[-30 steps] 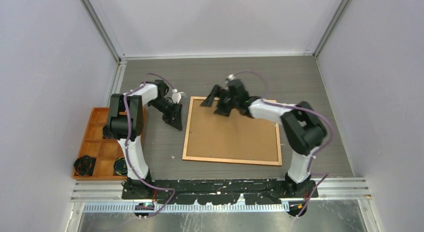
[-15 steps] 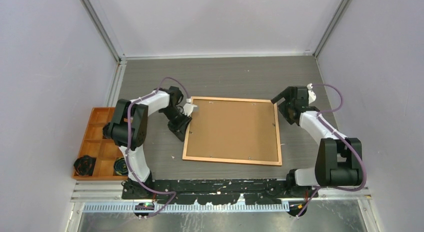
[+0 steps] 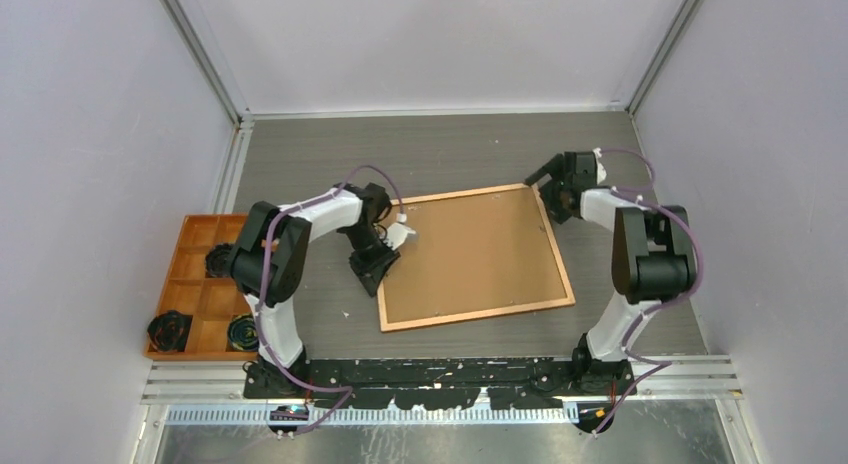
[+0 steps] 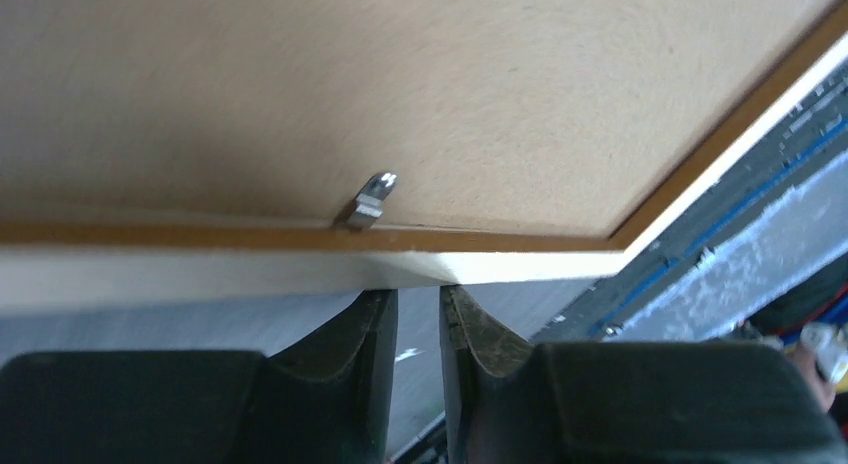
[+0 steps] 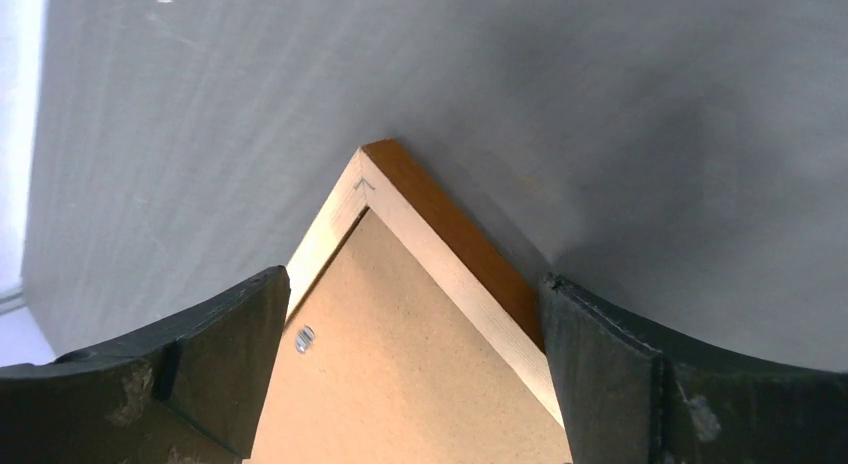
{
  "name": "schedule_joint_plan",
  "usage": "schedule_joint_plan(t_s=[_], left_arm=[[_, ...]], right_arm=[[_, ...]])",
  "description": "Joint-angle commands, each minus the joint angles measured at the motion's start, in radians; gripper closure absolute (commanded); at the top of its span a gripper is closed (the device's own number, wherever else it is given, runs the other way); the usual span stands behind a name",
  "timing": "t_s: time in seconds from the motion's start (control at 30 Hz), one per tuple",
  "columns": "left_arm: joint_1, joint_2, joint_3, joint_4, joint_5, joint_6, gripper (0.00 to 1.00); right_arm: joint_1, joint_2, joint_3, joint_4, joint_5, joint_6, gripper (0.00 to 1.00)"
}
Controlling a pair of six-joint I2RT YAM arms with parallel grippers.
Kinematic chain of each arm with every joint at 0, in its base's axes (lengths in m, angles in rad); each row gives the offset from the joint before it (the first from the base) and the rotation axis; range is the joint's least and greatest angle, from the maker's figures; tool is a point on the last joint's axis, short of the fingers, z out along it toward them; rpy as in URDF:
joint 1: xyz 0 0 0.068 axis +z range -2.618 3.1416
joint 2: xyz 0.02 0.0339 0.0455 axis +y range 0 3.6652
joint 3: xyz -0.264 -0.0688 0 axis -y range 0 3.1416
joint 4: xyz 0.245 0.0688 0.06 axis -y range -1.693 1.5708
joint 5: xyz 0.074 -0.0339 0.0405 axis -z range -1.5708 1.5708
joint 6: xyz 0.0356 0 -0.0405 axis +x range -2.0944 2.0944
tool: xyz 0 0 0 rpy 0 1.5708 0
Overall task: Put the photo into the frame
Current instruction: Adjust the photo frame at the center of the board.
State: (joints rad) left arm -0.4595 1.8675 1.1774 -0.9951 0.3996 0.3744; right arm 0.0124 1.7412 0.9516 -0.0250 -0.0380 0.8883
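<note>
The frame (image 3: 475, 254) lies back up on the table, showing its brown fibreboard back, and sits skewed. The photo is not in view. My left gripper (image 3: 385, 252) is at the frame's left rail. In the left wrist view its jaws are nearly shut with nothing between them, and the fingertips (image 4: 375, 299) touch the pale side of the rail (image 4: 200, 274) below a metal tab (image 4: 366, 201). My right gripper (image 3: 553, 189) is open and straddles the frame's far right corner (image 5: 385, 174) without closing on it.
An orange compartment tray (image 3: 200, 274) stands at the left edge of the table and holds black items (image 3: 170, 329) in its near compartments. Grey walls close in the table on three sides. A metal rail (image 3: 440, 376) runs along the near edge.
The frame has turned counter-clockwise and shifted right. My left gripper moved towards the near edge along its left rail. My right gripper moved right to the far right corner.
</note>
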Motion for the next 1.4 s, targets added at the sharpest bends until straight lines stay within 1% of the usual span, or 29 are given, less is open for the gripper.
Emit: schedule_joint_plan(t_s=[0.0,0.13,0.2,0.3,0.43,0.47,0.5,0.53,0.57,0.6,0.67,0.73,0.8,0.87,0.97,1.0,1.1,1.2,1.23,1.3,1.37], left_arm=[[-0.156,0.048,0.077,0.023,0.093,-0.026,0.76],[-0.294,0.119,0.165,-0.02,0.158,-0.03,0.74],[-0.349,0.142,0.209,-0.06,0.194,-0.017,0.7],[-0.385,0.142,0.247,-0.144,0.25,0.033,0.57],[-0.359,0.076,0.256,-0.267,0.264,0.138,0.42],[-0.341,0.05,0.257,-0.293,0.268,0.158,0.34],[-0.317,0.019,0.267,-0.328,0.276,0.183,0.14],[-0.291,-0.002,0.283,-0.361,0.284,0.207,0.1],[-0.253,-0.023,0.302,-0.396,0.297,0.228,0.09],[-0.213,-0.041,0.328,-0.428,0.309,0.258,0.08],[-0.117,-0.068,0.377,-0.441,0.301,0.262,0.08],[-0.01,-0.069,0.414,-0.394,0.26,0.235,0.09],[0.094,-0.039,0.439,-0.299,0.187,0.169,0.12],[0.182,0.026,0.48,-0.21,0.119,0.101,0.2],[0.274,0.141,0.525,-0.15,0.072,0.035,0.34],[0.288,0.169,0.525,-0.126,0.053,0.022,0.37],[0.298,0.206,0.477,-0.049,0.012,0.016,0.41],[0.297,0.234,0.441,-0.033,0.04,0.019,0.44],[0.296,0.237,0.43,-0.033,0.055,0.022,0.45],[0.289,0.233,0.391,-0.033,0.083,0.036,0.46],[0.277,0.213,0.34,-0.039,0.118,0.056,0.47]], right_arm=[[0.136,0.165,0.189,-0.005,-0.176,0.04,0.04],[0.224,0.317,0.453,-0.119,-0.236,-0.019,0.04],[0.243,0.383,0.581,-0.188,-0.247,-0.044,0.04],[0.234,0.406,0.666,-0.22,-0.214,-0.064,0.01],[0.191,0.347,0.695,-0.263,-0.15,-0.118,0.0],[0.181,0.32,0.689,-0.268,-0.13,-0.133,0.0],[0.171,0.285,0.68,-0.276,-0.112,-0.147,0.0],[0.16,0.26,0.666,-0.282,-0.097,-0.158,0.0],[0.148,0.229,0.648,-0.286,-0.085,-0.163,0.0],[0.136,0.199,0.621,-0.291,-0.073,-0.168,0.0],[0.117,0.123,0.546,-0.289,-0.044,-0.166,0.0],[0.102,0.035,0.448,-0.276,-0.011,-0.152,0.0],[0.09,-0.062,0.338,-0.276,0.022,-0.127,0.0],[0.084,-0.161,0.23,-0.284,0.063,-0.095,0.0],[0.083,-0.302,0.08,-0.322,0.096,-0.054,0.0],[0.081,-0.345,0.035,-0.34,0.099,-0.045,0.0],[0.08,-0.467,-0.094,-0.386,0.089,-0.022,0.0],[0.079,-0.577,-0.234,-0.382,0.063,0.011,0.0],[0.078,-0.605,-0.256,-0.372,0.055,0.019,0.0],[0.075,-0.628,-0.311,-0.346,0.052,0.026,0.0],[0.062,-0.615,-0.338,-0.295,0.007,0.038,0.0]])
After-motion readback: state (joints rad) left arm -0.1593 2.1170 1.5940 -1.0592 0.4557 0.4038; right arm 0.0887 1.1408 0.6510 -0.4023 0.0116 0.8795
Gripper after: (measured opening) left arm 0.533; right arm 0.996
